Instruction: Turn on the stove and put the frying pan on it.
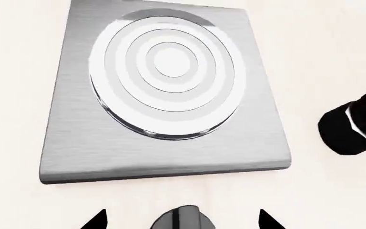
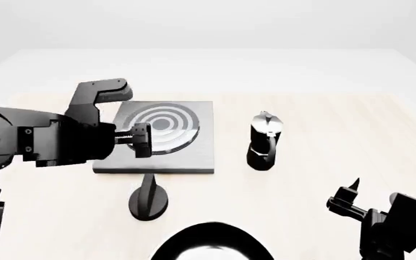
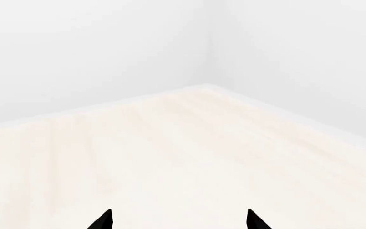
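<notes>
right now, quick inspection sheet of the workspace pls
surface: pale wood table, bare around the items
job's things: stove flat with nothing on its rings; knob in front of it; frying pan at the near edge, only partly in view
clutter: moka pot upright, right of the stove
grippers: left gripper above the knob, jaws apart; right gripper empty, jaws apart
cables: nothing seen
surroundings: plain white walls

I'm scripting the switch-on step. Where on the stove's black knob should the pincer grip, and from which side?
Grip the knob by its upright ridge, pads on its two flat faces, coming down from above: the ridge stands tall and thin on a low round base, just before the stove.
</notes>
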You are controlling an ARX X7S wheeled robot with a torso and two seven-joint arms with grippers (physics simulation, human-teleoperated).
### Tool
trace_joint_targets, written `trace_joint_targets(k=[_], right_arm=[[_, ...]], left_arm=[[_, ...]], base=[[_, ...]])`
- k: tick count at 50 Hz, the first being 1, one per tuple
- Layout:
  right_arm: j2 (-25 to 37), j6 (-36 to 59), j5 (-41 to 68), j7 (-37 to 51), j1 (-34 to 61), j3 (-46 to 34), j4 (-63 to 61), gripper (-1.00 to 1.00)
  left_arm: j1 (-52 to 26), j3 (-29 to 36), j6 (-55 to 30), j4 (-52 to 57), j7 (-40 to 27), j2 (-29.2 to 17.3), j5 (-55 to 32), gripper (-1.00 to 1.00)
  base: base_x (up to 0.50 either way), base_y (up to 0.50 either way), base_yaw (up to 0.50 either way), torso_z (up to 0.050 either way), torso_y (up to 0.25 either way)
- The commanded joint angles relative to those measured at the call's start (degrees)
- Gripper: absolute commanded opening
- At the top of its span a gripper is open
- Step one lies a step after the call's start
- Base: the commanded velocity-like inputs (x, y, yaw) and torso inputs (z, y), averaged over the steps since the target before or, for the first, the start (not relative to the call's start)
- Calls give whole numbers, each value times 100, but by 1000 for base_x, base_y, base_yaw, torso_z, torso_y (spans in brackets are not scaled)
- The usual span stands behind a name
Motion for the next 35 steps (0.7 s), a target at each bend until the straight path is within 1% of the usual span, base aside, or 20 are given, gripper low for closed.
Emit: trace_joint_targets(k=[1,2,3,4,5,6,7,8,9,10,11,12,13,14,15,17,22,26,29,35], right_arm=[[21,46,79,-33,23,-27,15,100],[22,47,78,-31,23,-32,18,100],[26,51,88,-39,22,-34,17,100],[28,51,90,-37,22,-35,17,100],[36,61,116,-52,32,-24,27,100],[40,70,152,-87,53,-25,54,100],[40,64,148,-90,60,-33,72,100],[42,62,154,-105,68,-41,95,100],[49,68,182,-131,73,-38,103,100],[55,69,188,-136,75,-37,102,100],[60,67,195,-144,80,-38,111,100],[60,62,230,-183,102,-34,160,100],[62,69,236,-191,116,-41,181,100],[63,72,242,-203,130,-52,202,100],[69,91,257,-218,125,-64,182,100],[66,60,258,-239,131,-73,225,100],[87,102,343,-263,134,-36,212,100],[79,106,350,-274,155,-63,261,100],[95,175,389,-253,139,-53,180,100],[82,77,388,-299,167,-63,333,100]], left_arm=[[-991,-220,-1007,1324,-2448,-712,-2679,100],[-1150,-61,-1119,1300,-2589,-816,-2745,100],[-1269,240,-1104,1160,-2813,-927,-3206,100],[-1279,269,-1079,1174,-2837,-940,-3248,100],[-1555,514,-1545,1297,-2609,-1104,-3489,100],[-1758,913,-1584,1548,-2253,-1357,-3506,100],[-1864,1127,-1575,1638,-2069,-1469,-3455,100],[-2017,1401,-1583,1870,-1704,-1622,-3231,100],[-2196,1811,-1586,2331,-1082,-1866,-2909,100],[-2308,2053,-1582,2634,-689,-1995,-2581,100],[-2312,2080,-1577,3017,-195,-2090,-2316,100],[-2451,2500,-1586,3861,531,-2376,-2461,100],[-2524,2718,-1571,4104,641,-2484,-2477,100],[-2513,2876,-1544,4374,718,-2576,-2720,100],[-2553,3106,-1423,4570,617,-2674,-3185,100],[-2675,3304,-1338,4717,491,-2730,-3507,100],[-2930,3457,-1244,4938,366,-2934,-3880,100],[-3122,3645,-1113,5238,282,-3125,-4428,100],[-3202,3940,-1118,5547,154,-3221,-4807,100],[-3229,4287,-1011,5847,-108,-3249,-4997,100]], base=[[0,0,0,0,0],[0,0,0,0,0],[0,0,0,0,0],[0,0,0,0,0],[0,0,0,0,0],[0,0,0,0,0],[0,0,0,0,0],[0,0,0,0,0],[0,0,0,0,0],[0,0,0,0,0],[0,0,0,0,0],[0,0,0,0,0],[0,0,0,0,0],[0,0,0,0,0],[0,0,0,0,0],[0,0,0,0,0],[0,0,0,0,0],[0,0,0,0,0],[0,0,0,0,0],[0,0,0,0,0]])
